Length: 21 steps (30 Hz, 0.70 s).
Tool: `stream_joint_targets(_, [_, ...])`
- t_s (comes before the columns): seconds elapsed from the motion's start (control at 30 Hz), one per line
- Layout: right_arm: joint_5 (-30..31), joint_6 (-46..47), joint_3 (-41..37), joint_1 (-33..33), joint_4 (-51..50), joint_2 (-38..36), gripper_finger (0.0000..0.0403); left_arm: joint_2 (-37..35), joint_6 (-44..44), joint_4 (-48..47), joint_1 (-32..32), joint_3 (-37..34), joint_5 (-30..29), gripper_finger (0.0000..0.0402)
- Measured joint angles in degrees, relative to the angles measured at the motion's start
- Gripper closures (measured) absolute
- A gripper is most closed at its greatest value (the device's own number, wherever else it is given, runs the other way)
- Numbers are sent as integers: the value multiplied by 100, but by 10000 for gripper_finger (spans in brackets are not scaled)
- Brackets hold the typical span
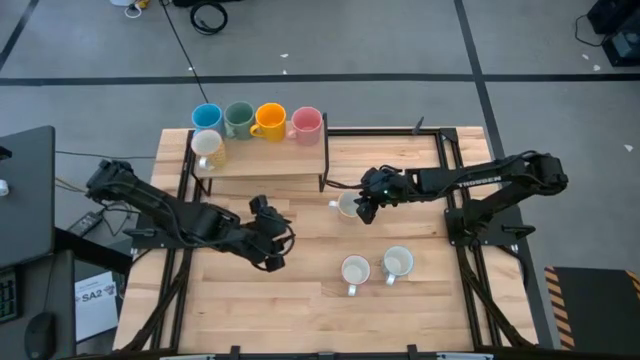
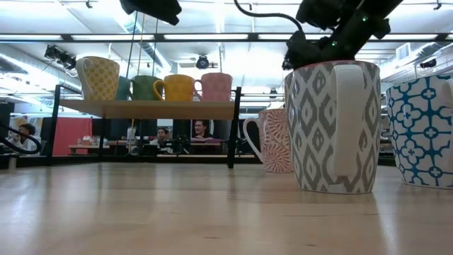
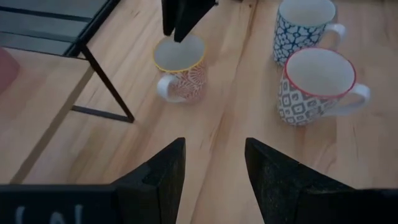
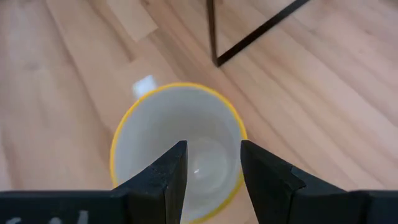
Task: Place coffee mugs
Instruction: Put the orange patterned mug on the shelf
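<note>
- Right tool: positioned at centre frame in the high view, directly above the yellow-rimmed mug. In the right wrist view its fingers are spread with a gap between them, over the mug's open mouth; contact with the rim cannot be determined.
- Left tool: positioned left of centre in the high view, above bare surface. Its fingers are spread and hold nothing.
- Yellow-rimmed mug: stands upright on the surface just right of the shelf's right leg, red-patterned outside, white inside.
- Red-rimmed mug and blue-patterned mug: stand upright, side by side, in the lower centre-right of the high view, well apart from the shelf.
- Shelf, upper left-centre of the high view, carries five mugs:
  - back row, left to right: blue mug, dark green mug, orange-yellow mug, pink mug;
  - cream patterned mug, in front of the blue mug at the left end.
- Low view: people are seated in the room beyond the surface.
</note>
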Motion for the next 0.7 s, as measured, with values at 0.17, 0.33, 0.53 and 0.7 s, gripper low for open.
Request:
stream_joint_targets(0.17, [170,-183,1,-2,111,56,247,28,0,66,0,-2,-3,228])
stream_joint_targets(0.33, [168,-213,-8,0,274,-66,247,28,2,134,0,-2,-3,228])
stream_joint_targets(0.53, [168,-424,-8,-39,254,-147,247,28,4,196,0,-2,-1,228])
stream_joint_targets(0.7, [168,-460,-8,-143,-173,-127,247,28,4,196,0,-2,-1,228])
